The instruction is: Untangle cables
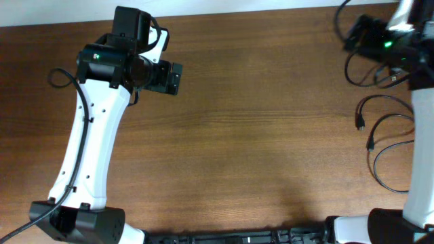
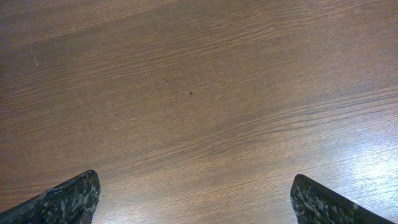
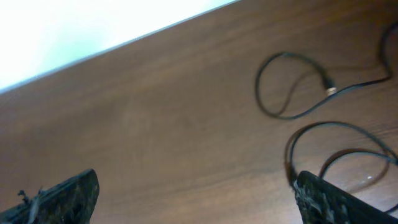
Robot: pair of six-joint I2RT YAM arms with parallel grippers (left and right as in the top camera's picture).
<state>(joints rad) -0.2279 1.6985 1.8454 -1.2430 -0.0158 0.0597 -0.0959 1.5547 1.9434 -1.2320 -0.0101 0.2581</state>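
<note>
Thin black cables (image 3: 328,90) curl in loose loops at the right of the grainy wood table (image 1: 271,135). The left gripper (image 2: 194,190) and right gripper (image 3: 196,186) both gape, empty.

The white left arm (image 1: 91,135), black at its joints, climbs from a black base in the lower left of the overhead frame to the upper left, where its wrist bends to the right. Its black two-finger left gripper (image 2: 196,202) faces downward. The mottled dark fingertips (image 2: 65,199) sit in the two lower corners of the wrist view, spread wide apart. The white right arm (image 1: 422,156) runs up the right edge to a blurred black wrist with a green light (image 1: 386,45) in the upper right corner. Its black right gripper (image 3: 199,200) is likewise parted, one fingertip in each lower corner.
</note>
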